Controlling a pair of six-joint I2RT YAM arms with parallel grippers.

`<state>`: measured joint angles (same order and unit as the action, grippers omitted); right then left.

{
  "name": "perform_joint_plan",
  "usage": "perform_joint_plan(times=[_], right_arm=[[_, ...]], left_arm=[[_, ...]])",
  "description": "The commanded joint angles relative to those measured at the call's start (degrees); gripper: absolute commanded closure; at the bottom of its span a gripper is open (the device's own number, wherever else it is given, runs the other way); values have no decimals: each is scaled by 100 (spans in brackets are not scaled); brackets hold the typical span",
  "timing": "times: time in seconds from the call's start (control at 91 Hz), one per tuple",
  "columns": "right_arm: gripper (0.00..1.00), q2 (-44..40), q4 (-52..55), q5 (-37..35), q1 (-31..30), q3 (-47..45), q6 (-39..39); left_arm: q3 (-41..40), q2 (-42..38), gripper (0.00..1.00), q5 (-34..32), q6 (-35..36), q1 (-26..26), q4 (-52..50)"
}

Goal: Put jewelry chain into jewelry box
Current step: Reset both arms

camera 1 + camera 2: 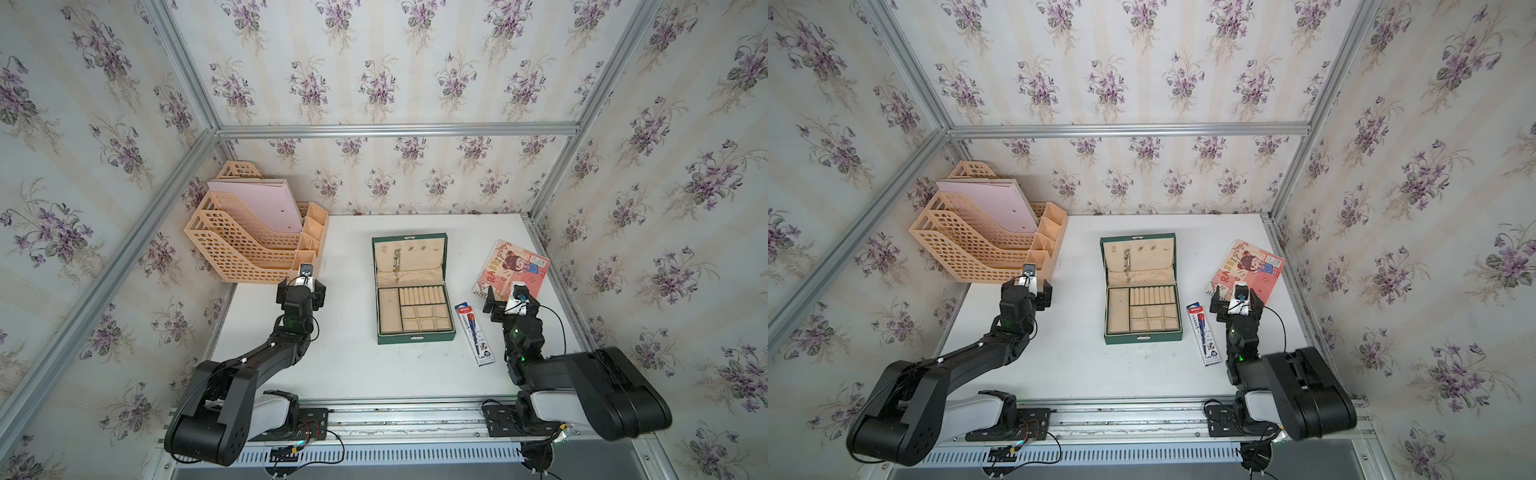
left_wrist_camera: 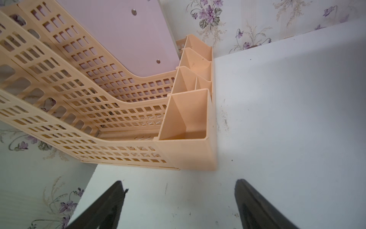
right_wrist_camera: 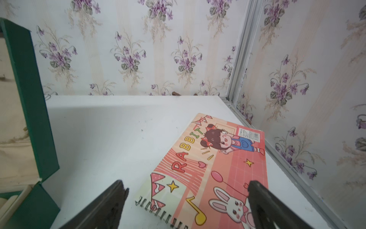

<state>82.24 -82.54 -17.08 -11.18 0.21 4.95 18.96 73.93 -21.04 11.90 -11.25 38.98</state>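
Note:
The dark green jewelry box (image 1: 415,337) (image 1: 1142,338) stands open in the middle of the white table, lid tilted back, in both top views. The thin jewelry chain (image 1: 397,261) (image 1: 1126,261) lies against the lid's beige lining, its lower end over the pocket edge. My left gripper (image 1: 302,286) (image 1: 1028,286) (image 2: 179,181) is open and holds nothing, left of the box, by the organizer's near corner. My right gripper (image 1: 513,297) (image 1: 1236,299) (image 3: 186,182) is open and holds nothing, right of the box, over the notebook's near edge. The right wrist view catches the lid's green edge (image 3: 29,99).
A peach lattice file organizer (image 1: 249,245) (image 2: 99,111) holding a pink folder (image 1: 266,203) fills the back left corner. A pink spiral notebook (image 1: 515,268) (image 3: 217,164) lies at the right near the metal frame. A packaged pen (image 1: 476,332) lies between box and right arm.

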Motion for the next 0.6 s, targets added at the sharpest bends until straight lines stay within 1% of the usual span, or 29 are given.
perform_joint_plan(times=[0.0,0.044,0.099,0.165,0.22,0.275,0.308,0.363,0.462,0.495,0.549,0.593], right_arm=[[0,576,-2189,45,14,-301,77],[0,701,-2197,189,12,-241,120],[0,873,-2196,231,17,-165,137],[0,990,-2189,78,22,-93,105],[0,1043,-2189,-112,21,-28,43],[0,1062,-2133,-259,36,52,0],[0,1027,-2014,-294,42,109,-14],[0,898,-1514,-381,54,288,-83],[0,753,-376,-490,198,773,-307],[0,704,-74,-382,324,890,-436],[0,674,409,13,594,1117,-659],[0,622,660,178,677,1167,-766]], left_arm=[[28,327,10,746,-220,118,921],[50,475,10,851,-166,137,1008],[-18,760,10,769,-214,156,1373],[-119,1051,10,554,-407,239,1823],[-176,1093,10,656,-558,357,1921],[-262,1231,10,650,-552,377,2110],[-299,1378,10,585,-583,377,2451],[-265,1702,10,481,-433,343,2904],[-2,1567,10,151,-670,340,2167],[55,1605,10,159,-653,368,2102],[60,1624,10,172,-664,377,2113],[67,1615,9,178,-668,385,2085]])
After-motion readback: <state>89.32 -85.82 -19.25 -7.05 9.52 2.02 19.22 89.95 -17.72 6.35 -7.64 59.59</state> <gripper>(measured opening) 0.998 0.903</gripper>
